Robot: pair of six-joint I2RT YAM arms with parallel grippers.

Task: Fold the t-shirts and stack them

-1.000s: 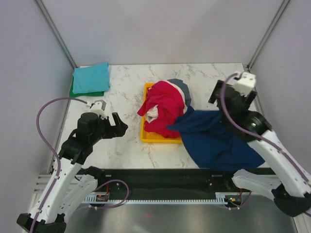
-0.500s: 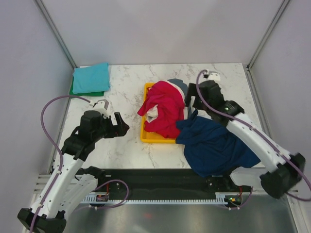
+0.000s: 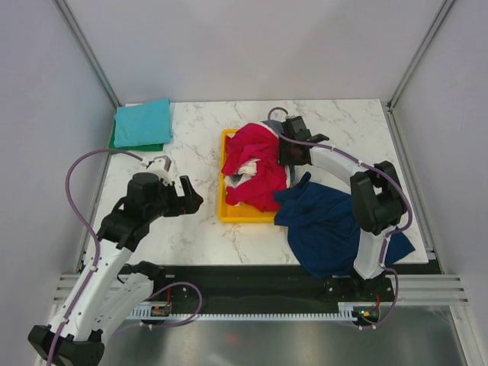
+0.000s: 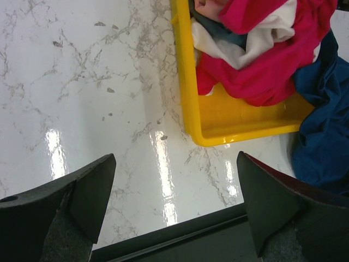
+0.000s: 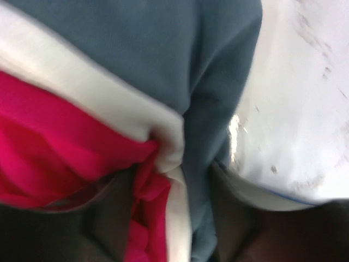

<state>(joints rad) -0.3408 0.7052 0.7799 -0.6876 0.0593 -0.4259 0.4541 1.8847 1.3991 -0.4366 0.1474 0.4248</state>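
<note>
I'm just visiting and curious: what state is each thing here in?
yellow tray, holds unfolded shirts
teal t-shirt, folded
green t-shirt, folded under the teal
magenta-red t-shirt, crumpled in tray
white t-shirt, bunched in tray
navy t-shirt, rumpled on table
left tool, open, empty
right tool, amid tray pile; grip unclear

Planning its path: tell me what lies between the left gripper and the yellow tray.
Only bare marble table separates left gripper from yellow tray; left wrist view.
</note>
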